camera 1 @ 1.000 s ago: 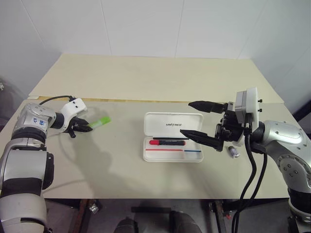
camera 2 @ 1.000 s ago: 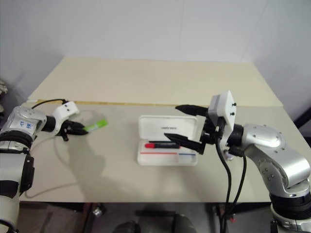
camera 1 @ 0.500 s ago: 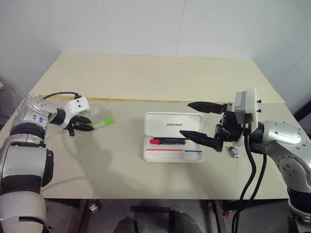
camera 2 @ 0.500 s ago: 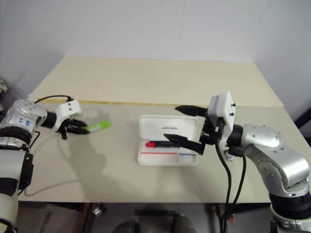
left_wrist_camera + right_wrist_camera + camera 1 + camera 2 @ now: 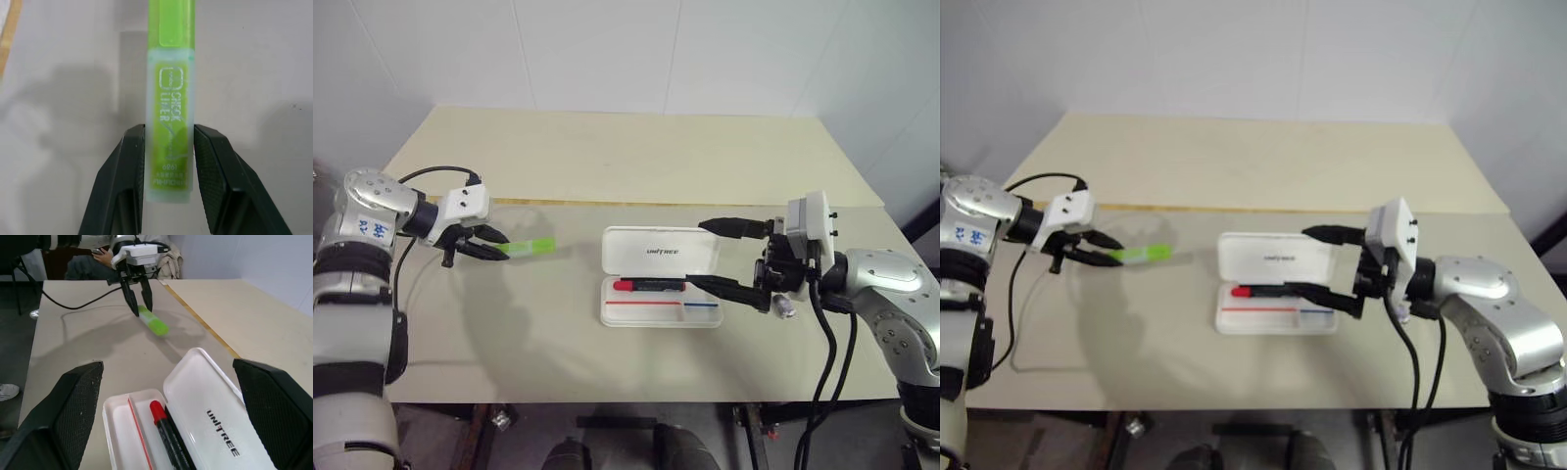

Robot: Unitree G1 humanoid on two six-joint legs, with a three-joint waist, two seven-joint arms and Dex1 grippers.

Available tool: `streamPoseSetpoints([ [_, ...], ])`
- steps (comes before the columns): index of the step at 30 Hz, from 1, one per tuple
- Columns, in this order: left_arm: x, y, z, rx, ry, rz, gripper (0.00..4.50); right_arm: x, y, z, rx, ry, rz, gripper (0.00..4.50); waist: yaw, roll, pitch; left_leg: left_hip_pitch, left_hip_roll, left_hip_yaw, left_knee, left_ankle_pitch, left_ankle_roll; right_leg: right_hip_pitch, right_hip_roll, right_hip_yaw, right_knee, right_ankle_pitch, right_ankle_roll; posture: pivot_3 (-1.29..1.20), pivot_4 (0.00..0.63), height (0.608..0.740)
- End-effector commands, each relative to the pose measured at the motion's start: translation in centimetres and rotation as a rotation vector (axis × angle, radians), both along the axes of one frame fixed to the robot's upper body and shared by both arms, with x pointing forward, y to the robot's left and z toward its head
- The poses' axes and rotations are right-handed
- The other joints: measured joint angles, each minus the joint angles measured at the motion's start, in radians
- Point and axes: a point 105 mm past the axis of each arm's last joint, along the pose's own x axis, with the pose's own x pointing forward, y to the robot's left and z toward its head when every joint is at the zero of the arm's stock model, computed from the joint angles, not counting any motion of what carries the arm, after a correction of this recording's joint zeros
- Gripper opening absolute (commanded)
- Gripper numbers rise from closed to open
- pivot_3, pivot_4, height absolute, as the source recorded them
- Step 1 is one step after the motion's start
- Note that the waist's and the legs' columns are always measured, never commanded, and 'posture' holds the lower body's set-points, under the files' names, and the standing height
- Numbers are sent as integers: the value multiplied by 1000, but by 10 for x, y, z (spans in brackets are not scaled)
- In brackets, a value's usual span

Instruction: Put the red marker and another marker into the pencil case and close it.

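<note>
Left fingers (image 5: 494, 245) grip the green marker (image 5: 530, 247) above the bench (image 5: 558, 323); right fingers (image 5: 715, 257) spread wide beside the open case (image 5: 661, 255) holding the red marker (image 5: 651, 286). Next, probably: carry green over, drop in.

**Green marker lifted, right arm lowered**

The left gripper (image 5: 492, 245) has come up off the table (image 5: 607, 147) and shifted toward the case (image 5: 662, 277), carrying the green marker (image 5: 530, 247) clamped by one end between its fingers (image 5: 128, 161). A second ago the marker lay on the table surface at the fingertips; now it sticks out level from the gripper with its shadow cast below it. The wrist has rolled, and the elbow has opened out.

The right gripper (image 5: 717, 256) has sunk a little: its upper finger now sits lower against the case lid, its lower finger nearer the tray edge.
</note>
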Motion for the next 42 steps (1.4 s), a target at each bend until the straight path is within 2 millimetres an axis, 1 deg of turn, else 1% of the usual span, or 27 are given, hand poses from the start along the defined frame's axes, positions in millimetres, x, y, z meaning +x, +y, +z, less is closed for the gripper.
streamPoseSetpoints([
  [1,-26,-25,9,-46,63,-148,1109,-13,-11,19,-25,-71,31,4500,2,0,0,0,0,0,0,0,0,0,0,0,0,0,0,0,150,740],
  [4,-43,-43,8,-79,101,-198,1109,-19,-14,23,-51,-76,44,4500,2,0,0,0,0,-1,1,0,0,0,0,0,1,0,0,0,150,740],
  [6,-52,-59,7,-103,111,-230,1109,-21,-18,23,-69,-73,34,4500,3,0,0,0,0,-1,2,0,0,0,0,0,2,0,0,0,150,740],
  [10,-66,-92,11,-160,126,-270,1109,-18,-31,15,-91,-53,-25,4500,4,0,0,1,0,-2,7,0,0,2,1,1,5,0,0,0,150,740],
  [13,-72,-113,15,-181,138,-299,1109,-15,-38,7,-97,-36,-62,4500,3,0,0,1,-1,-2,11,0,0,2,1,2,3,0,0,0,150,740],
  [15,-71,-122,16,-180,141,-293,1109,-14,-41,3,-97,-29,-77,4500,2,-1,0,1,-2,-1,12,0,0,2,2,5,4,0,0,0,150,740],
  [19,-63,-135,11,-174,145,-276,1109,-12,-43,-2,-90,-26,-98,4500,1,-1,0,3,-2,-1,13,1,1,3,3,7,5,0,1,0,150,740],
  [24,-54,-154,-2,-150,159,-267,1109,-12,-43,-6,-77,-23,-120,4500,2,-1,0,3,-2,-1,13,1,1,2,4,8,6,0,1,0,150,740],
  [29,-43,-164,-15,-129,168,-225,1109,-11,-39,-7,-61,-25,-137,4500,3,-1,0,2,-2,-1,13,1,1,2,4,8,5,0,1,0,150,740],
  [33,-37,-169,-22,-122,168,-209,1109,-12,-34,-8,-48,-27,-144,4500,3,-1,0,2,-2,-1,13,0,1,2,4,8,5,0,1,0,150,740],
  [36,-35,-175,-26,-120,170,-208,1109,-13,-30,-9,-37,-27,-148,4500,3,-1,0,2,-2,-1,13,0,1,2,4,8,5,0,1,0,150,740],
  [42,-38,-181,-31,-111,185,-213,1109,-15,-27,-10,-21,-30,-157,4500,3,-1,0,2,-2,-1,13,0,1,2,4,8,5,0,1,0,150,740],
])
